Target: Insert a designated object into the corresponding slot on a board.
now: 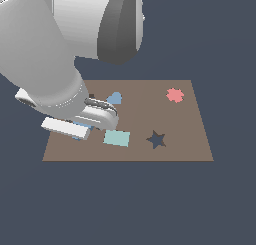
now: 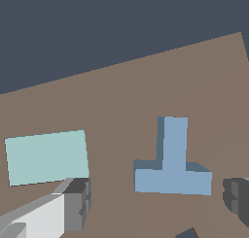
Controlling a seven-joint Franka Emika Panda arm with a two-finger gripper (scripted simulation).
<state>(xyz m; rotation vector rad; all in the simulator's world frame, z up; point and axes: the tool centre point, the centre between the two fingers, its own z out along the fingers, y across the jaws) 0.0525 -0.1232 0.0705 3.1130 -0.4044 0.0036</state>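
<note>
- While the end effector hangs low over the board, its two grey-tipped fingers are spread wide, one on each side of the blue T-shaped block, and neither touches it.
- Seen from the wrist view, the T-shaped block lies flat on the brown surface between the fingers, a single matte medium-blue piece with a long stem and a crossbar.
- At the exterior view's left, the white arm covers most of that corner of the board, so only a sliver of the T shows there; the T-shaped slot cannot be made out.
- Moving rightward: one rounded lighter-blue piece, one pale teal rectangle, one dark star-shaped cutout, one pink scalloped piece.
- All surfaces render flat and untextured.
</note>
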